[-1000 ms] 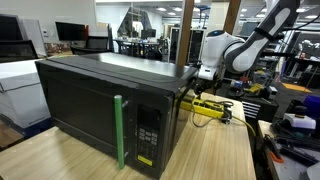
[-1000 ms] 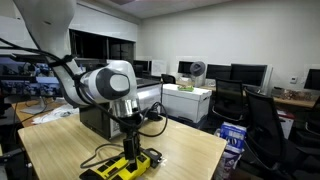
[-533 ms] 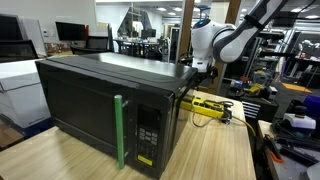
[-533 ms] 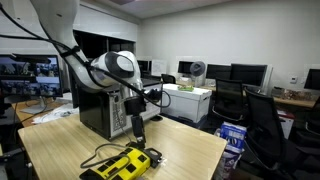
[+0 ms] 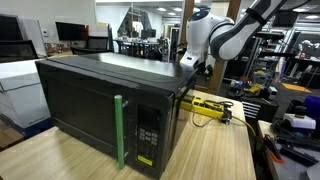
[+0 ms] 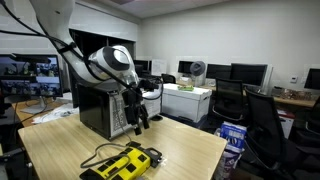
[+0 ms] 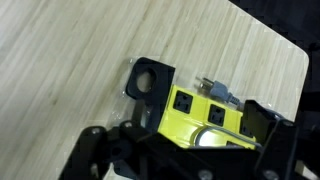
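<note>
Gripper [image 6: 136,118] is seen with jaws spread wide, nothing held. It is hung in the air just beside the black microwave [image 6: 96,104], near its upper half. The yellow power strip [image 6: 124,160] is found flat on the wooden table [image 6: 195,150], below the gripper and well apart from it (in the wrist view it is framed between the fingers, sockets up).

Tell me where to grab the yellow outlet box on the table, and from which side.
Take the yellow outlet box mid-body, across its narrow width, coming straight down with the open gripper. It lies flat on the table with both long sides exposed. The black loop at its end looks less secure.
</note>
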